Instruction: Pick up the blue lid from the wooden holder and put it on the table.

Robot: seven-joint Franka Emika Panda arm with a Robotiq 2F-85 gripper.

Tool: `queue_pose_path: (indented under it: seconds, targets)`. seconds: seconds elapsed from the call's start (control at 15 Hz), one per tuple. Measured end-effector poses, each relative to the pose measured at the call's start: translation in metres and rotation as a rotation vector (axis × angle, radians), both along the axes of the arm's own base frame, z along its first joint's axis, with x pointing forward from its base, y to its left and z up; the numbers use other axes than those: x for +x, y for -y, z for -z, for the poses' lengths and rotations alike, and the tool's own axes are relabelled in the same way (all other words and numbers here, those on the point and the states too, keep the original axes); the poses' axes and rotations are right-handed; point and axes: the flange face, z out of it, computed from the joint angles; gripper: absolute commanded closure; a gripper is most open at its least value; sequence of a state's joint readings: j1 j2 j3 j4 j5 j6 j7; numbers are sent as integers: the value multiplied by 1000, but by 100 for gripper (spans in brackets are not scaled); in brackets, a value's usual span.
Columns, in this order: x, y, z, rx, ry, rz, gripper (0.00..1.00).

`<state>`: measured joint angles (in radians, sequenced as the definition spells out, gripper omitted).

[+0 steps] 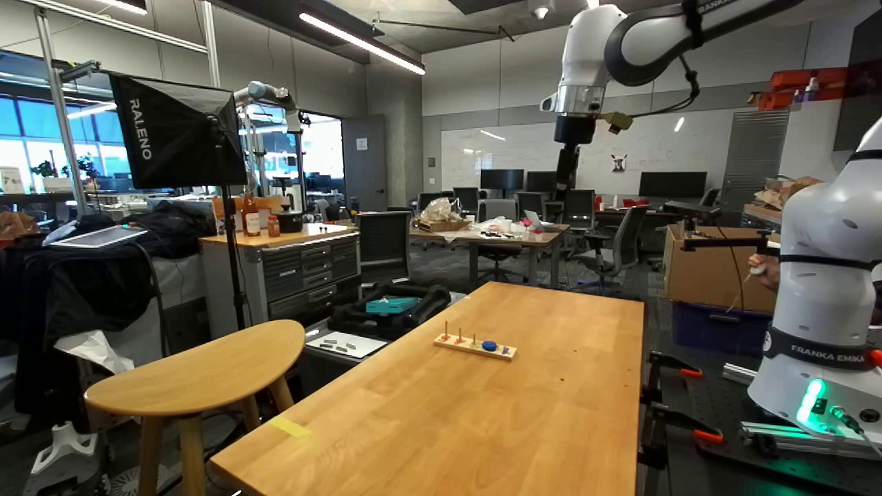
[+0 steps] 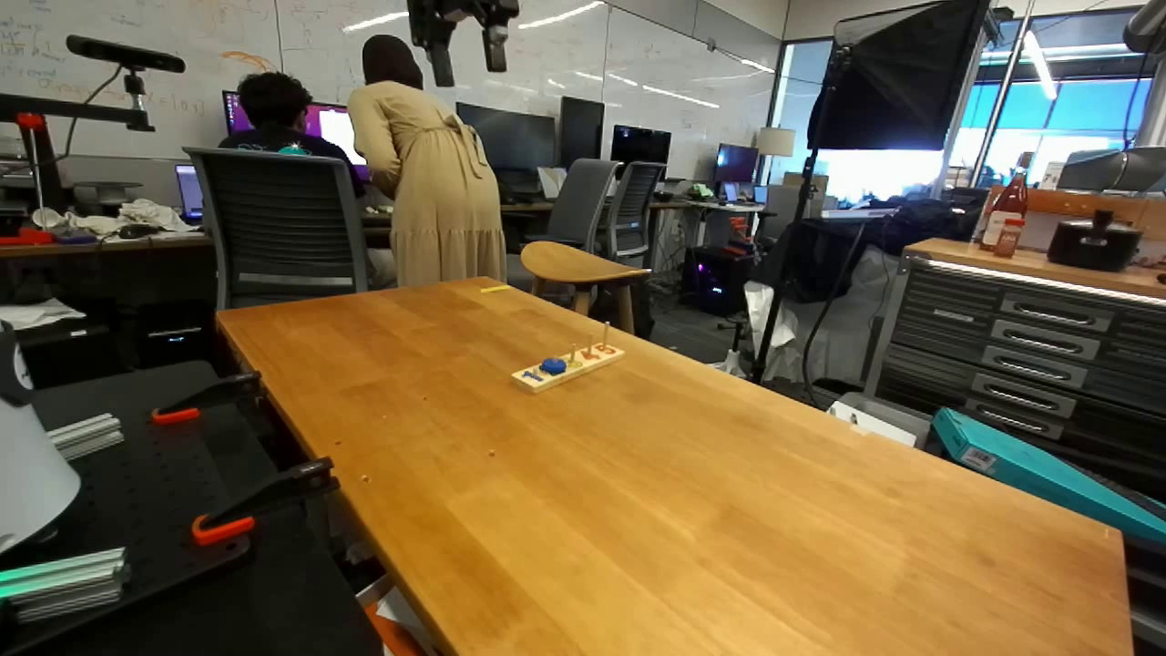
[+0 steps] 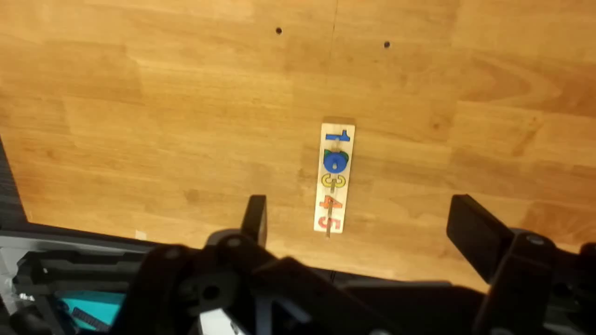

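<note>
- Blue lid (image 3: 335,162) sits on the wooden holder (image 3: 342,191), a peg tip (image 3: 334,166) apparently through its middle.
- From here, holder lies nearer the worktop's (image 2: 638,510) long edge opposite the arm's base (image 1: 785,386), long axis aimed at that edge.
- Pincer (image 2: 470,75) hangs high, fingers (image 3: 255,217) well apart, nothing held.
- Lid lies well below, wrist view framing it between fingers; their line crosses the holder's axis. Likely next: descent.

You see a long rectangular surface (image 1: 496,427) of light-brown wood, smooth to the eye. On it lies the wooden holder (image 3: 339,191), flat, nearer to one long edge. A yellow strip (image 1: 291,426) lies close to one corner, and you can find several small dark spots (image 3: 279,30) in the wood.
</note>
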<state>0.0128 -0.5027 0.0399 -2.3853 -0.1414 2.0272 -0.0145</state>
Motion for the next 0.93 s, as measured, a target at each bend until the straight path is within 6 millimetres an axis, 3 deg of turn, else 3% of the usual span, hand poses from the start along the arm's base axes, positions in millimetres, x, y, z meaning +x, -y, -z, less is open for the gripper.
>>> queue_pose_path:
  seconds: [0.2, 0.47, 0.8, 0.93]
  targets:
    - [44, -12, 44, 35, 75, 53, 0]
    - [93, -12, 129, 65, 21, 154, 0]
    - [137, 3, 219, 43, -84, 255, 0]
    - [139, 7, 235, 38, -107, 261, 0]
